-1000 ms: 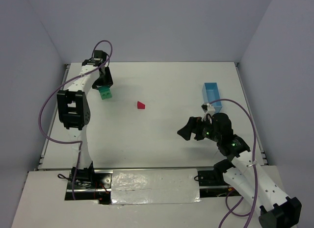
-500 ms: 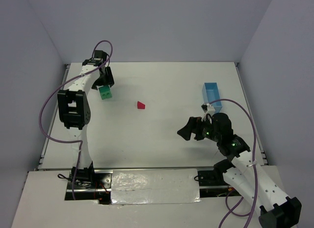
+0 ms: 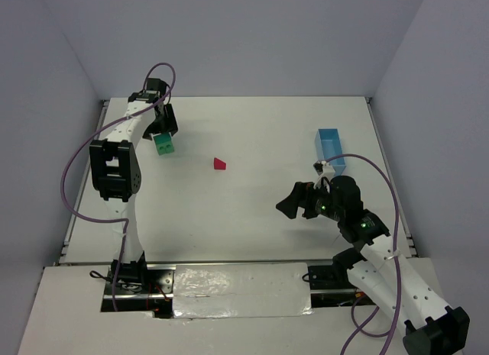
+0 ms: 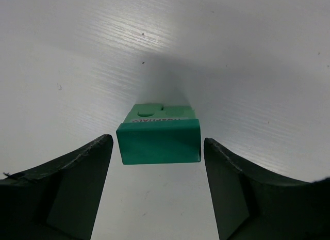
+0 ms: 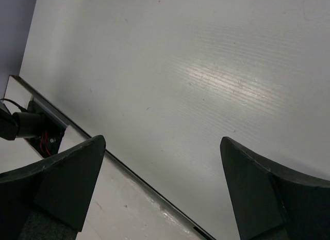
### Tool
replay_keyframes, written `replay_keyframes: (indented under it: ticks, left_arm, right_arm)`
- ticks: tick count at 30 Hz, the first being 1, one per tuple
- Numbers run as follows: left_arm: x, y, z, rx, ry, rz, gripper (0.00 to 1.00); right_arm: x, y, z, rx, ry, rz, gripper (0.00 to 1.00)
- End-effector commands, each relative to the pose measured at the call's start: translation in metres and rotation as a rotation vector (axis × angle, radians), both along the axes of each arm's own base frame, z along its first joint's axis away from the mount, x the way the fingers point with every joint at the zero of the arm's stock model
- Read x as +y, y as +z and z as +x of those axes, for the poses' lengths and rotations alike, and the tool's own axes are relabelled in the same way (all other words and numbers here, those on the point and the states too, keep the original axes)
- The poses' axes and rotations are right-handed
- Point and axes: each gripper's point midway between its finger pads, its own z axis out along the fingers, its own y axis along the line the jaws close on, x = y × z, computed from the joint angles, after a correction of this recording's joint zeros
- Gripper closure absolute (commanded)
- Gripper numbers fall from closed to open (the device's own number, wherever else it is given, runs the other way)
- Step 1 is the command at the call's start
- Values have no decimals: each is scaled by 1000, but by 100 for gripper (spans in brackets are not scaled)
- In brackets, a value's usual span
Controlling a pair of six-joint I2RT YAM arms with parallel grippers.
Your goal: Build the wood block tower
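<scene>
A green wooden block (image 3: 164,146) stands on the white table at the far left. In the left wrist view the green block (image 4: 157,139) lies level with my fingertips, with a gap on each side, and more green wood shows just behind it. My left gripper (image 3: 160,132) is open around it without touching, as the left wrist view (image 4: 157,165) shows. The red roof-shaped block (image 3: 220,164) lies alone near the table's middle. My right gripper (image 3: 293,203) is open and empty above bare table at the right, as the right wrist view (image 5: 161,142) also shows.
A light-blue oblong tray (image 3: 331,146) stands at the right, just beyond the right arm. The table's near edge with a metal strip (image 5: 77,131) shows in the right wrist view. Grey walls close in the table at the back and sides.
My left gripper has opened slightly wider at the green block. The blocks and the right arm have not moved.
</scene>
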Motion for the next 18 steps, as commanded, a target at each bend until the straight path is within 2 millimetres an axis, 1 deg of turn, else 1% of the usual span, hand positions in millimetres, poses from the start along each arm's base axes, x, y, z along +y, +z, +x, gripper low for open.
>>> replay_keyframes:
  ticks: [1,4,7,17,18]
  left_arm:
    - [1,18,6,-40,0,-5,17]
    - [2,21,5,-41,-1,3,20]
    - [3,23,5,-40,-11,7,20]
    - [0,20,4,-28,-30,0,20]
    - [-1,21,4,-30,-34,-1,22]
  right_arm:
    - [3,9,4,-49,15,15,0]
    - [3,9,4,-49,16,14,0]
    - [3,8,4,-48,14,13,0]
    - [3,8,4,-45,15,14,0]
    - [4,8,4,-45,17,14,0]
